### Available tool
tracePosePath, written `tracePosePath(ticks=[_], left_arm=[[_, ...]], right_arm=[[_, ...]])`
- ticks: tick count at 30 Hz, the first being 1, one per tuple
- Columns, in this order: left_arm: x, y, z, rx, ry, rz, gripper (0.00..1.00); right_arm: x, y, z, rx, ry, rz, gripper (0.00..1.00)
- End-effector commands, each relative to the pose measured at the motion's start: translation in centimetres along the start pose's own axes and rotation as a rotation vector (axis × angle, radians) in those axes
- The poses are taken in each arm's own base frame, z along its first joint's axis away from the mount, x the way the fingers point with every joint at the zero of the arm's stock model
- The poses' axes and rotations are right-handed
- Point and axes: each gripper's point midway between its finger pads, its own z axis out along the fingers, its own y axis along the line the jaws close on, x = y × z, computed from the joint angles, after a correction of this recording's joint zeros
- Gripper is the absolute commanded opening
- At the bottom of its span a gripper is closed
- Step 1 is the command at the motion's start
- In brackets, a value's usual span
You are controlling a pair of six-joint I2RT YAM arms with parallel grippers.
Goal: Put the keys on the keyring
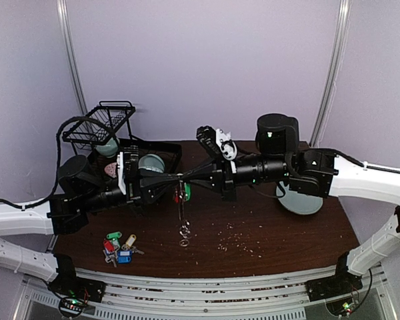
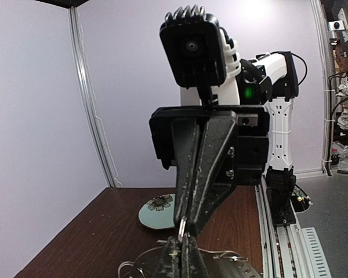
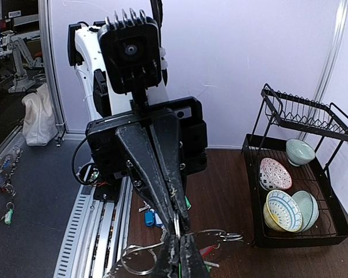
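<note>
My left gripper and right gripper meet tip to tip above the middle of the table, both shut. Between the tips sits a small wire ring, pinched from both sides. The silver keyring hangs from it edge-on in the air above the table; its wire rim shows beside the fingers. A red-tagged key and a green-tagged key dangle just under the tips. Several loose keys with green, red, blue and yellow tags lie at the front left, their blue tags visible.
A black wire dish rack with several bowls stands at the back left. A pale green plate lies at the right, partly under the right arm. Crumbs dot the dark wood, and a metal rail runs along the near edge.
</note>
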Motion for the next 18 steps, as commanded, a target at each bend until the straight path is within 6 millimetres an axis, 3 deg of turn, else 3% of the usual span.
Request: tracePosePath(ticks=[1, 5, 6, 8, 10, 13, 18], left_arm=[[-3.0, 0.2, -0.5, -0.018, -0.110, 0.043, 0.00], [-2.0, 0.1, -0.5, -0.013, -0.069, 0.008, 0.00], [-1.2, 0.2, -0.5, -0.021, -0.029, -0.007, 0.06], [-0.2, 0.7, -0.5, -0.047, 0.055, -0.011, 0.29], [0.7, 1.1, -0.7, -0.064, 0.145, 0.013, 0.37], [1.3, 1.2, -0.7, -0.048, 0.250, 0.053, 0.38], [1.5, 0.7, 0.1, 0.019, 0.328, 0.092, 0.36]], right_arm=[[-0.8, -0.3, 0.0, 0.002, -0.002, -0.001, 0.00], [-1.1, -0.4, -0.9, 0.025, 0.026, -0.019, 0.00], [-1.0, -0.6, -1.2, 0.041, 0.052, -0.029, 0.00], [-0.6, -1.5, -1.9, 0.092, 0.128, -0.059, 0.00], [0.6, -2.1, -2.6, 0.131, 0.238, -0.120, 0.00], [2.1, -2.1, -3.1, 0.163, 0.388, -0.201, 0.00], [2.4, -2.1, -3.0, 0.177, 0.482, -0.271, 0.00]])
